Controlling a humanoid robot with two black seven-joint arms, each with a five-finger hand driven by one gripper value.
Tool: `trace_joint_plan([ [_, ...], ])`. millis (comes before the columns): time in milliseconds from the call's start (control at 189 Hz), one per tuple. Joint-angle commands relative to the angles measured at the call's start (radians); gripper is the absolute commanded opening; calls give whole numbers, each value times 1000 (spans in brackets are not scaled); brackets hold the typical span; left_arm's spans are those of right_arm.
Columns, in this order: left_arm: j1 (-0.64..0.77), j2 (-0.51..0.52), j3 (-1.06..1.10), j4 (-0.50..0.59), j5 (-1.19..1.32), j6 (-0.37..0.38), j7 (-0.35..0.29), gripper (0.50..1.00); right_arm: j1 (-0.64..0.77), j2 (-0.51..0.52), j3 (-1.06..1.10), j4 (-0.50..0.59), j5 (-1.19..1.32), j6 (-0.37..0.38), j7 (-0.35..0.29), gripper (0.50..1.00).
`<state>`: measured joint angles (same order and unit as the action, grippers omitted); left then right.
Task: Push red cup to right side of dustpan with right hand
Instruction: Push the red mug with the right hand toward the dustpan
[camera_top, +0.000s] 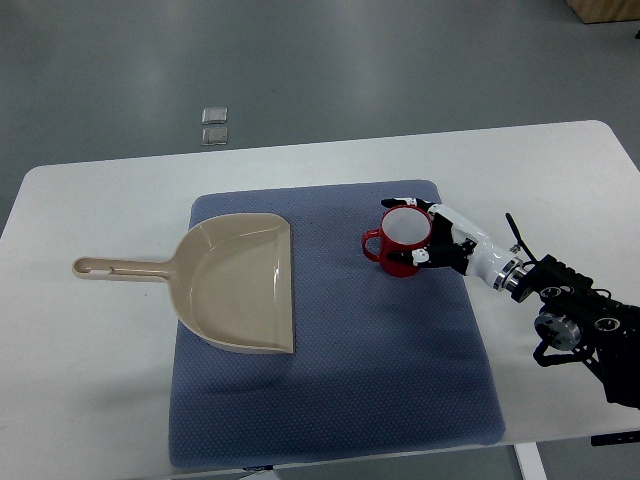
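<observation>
A red cup (398, 238) with a white inside stands upright on the blue mat (400, 350), its handle pointing left. It is to the right of the beige dustpan (240, 282), with a gap between them. My right hand (432, 232) comes in from the right edge and its fingers (407, 204) curve round the cup's right side, touching it at the far rim and the near side. The dustpan lies flat with its handle (115, 269) pointing left over the white table.
The white table (90, 400) carries the mat in its middle. My right arm's black wrist and forearm (585, 320) lie over the table's right part. The floor beyond the far edge shows two small grey plates (214, 125).
</observation>
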<state>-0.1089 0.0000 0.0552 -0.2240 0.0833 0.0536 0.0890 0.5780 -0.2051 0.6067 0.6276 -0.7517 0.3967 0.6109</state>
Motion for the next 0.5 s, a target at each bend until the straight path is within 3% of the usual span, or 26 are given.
trace_joint_plan([
  [0,0,0,0,0,0,0,0,1000,0,18,-1,-5,0,-12,0,934],
  [496,0,0,-2,0,0,0,0,1000,5,96,-2,-19,-1,-61,0,932],
])
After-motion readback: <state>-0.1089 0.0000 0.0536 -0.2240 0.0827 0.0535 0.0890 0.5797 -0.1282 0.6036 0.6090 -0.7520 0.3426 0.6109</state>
